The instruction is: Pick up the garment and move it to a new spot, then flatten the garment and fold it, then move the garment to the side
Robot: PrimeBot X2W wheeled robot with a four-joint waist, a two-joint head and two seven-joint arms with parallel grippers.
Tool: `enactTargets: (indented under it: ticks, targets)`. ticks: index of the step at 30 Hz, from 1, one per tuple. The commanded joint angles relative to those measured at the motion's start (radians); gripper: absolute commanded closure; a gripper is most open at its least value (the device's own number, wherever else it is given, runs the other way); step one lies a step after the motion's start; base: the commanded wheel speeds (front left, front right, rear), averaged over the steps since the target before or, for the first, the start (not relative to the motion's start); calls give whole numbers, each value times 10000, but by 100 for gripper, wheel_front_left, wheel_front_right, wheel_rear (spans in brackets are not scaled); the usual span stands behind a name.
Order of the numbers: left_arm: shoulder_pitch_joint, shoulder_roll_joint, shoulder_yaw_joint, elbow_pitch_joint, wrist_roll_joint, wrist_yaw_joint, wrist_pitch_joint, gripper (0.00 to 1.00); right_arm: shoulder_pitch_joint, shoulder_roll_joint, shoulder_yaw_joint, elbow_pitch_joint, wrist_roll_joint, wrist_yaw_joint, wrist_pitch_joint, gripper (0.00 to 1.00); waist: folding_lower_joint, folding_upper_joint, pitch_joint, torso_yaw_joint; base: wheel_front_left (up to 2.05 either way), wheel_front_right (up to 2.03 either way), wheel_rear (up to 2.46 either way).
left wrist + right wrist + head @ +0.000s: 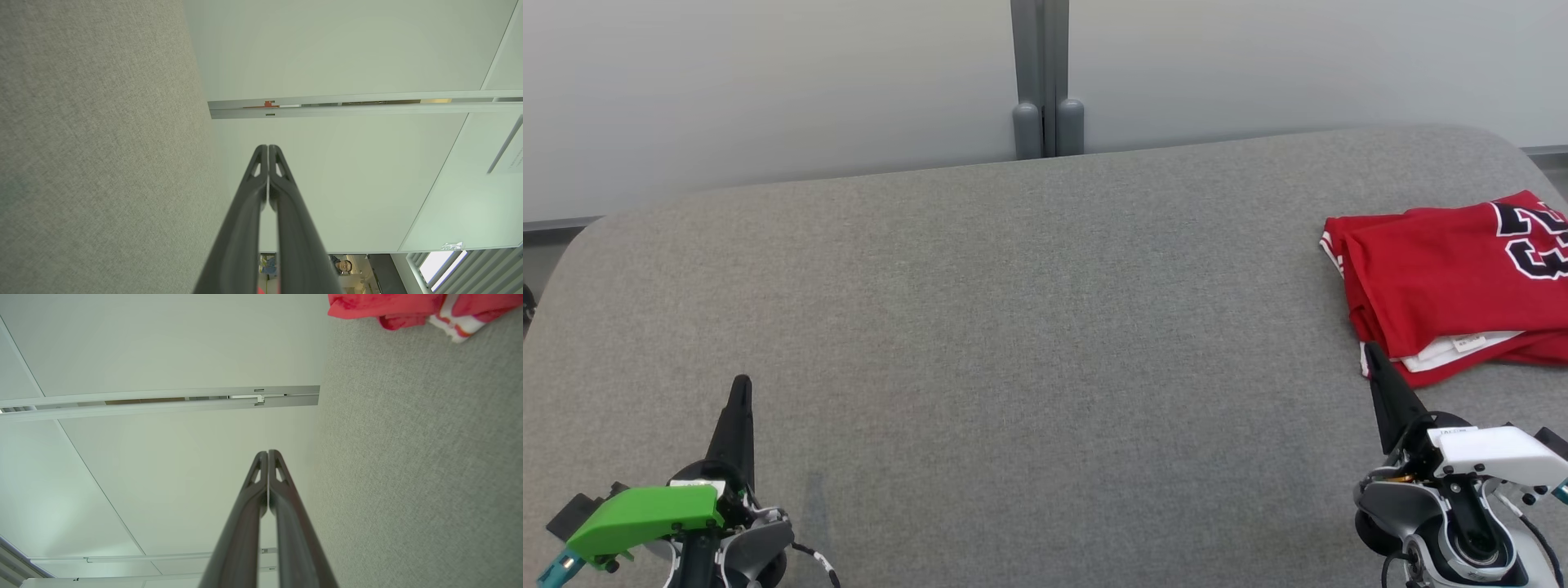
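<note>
Two grippers sit low at the near edge of the grey fabric-covered table (1013, 327), one toward each near corner, and both are empty. The left gripper (741, 382), with a green cover on its wrist, has its two dark fingers pressed together into a single point aimed at the far edge. Seen from its own wrist, the two tips meet with no gap and nothing between them. The right gripper (1370, 349), under a white cover, is closed the same way, its fingers (282, 498) flat against each other and gripping nothing.

The garment (1437, 278), a red jersey with black-and-white numerals, lies folded in a neat stack at the table's right edge, about midway between the near and far sides. Part of it runs out of the head view. A white inner layer with a small label peeks out along its near side.

From the head, the right gripper's tip lines up with the jersey's near left corner. From the right wrist, the red cloth lies off to one side, apart from the fingertips.

Beyond the far edge stands a pale wall with a grey post (1045, 82).
</note>
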Motion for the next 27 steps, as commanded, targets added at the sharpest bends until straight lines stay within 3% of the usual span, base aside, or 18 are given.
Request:
enactTargets:
  ticks: [1,27]
  targets:
    - [-108,73,22,-27,-34,-52,35,100,84,-11,-12,-51,65,4,33,100,0,0,0,0,0,0,0]
    - [-108,74,22,-28,-35,-46,34,100,85,-11,-10,-51,66,4,32,100,0,0,0,0,0,0,0]
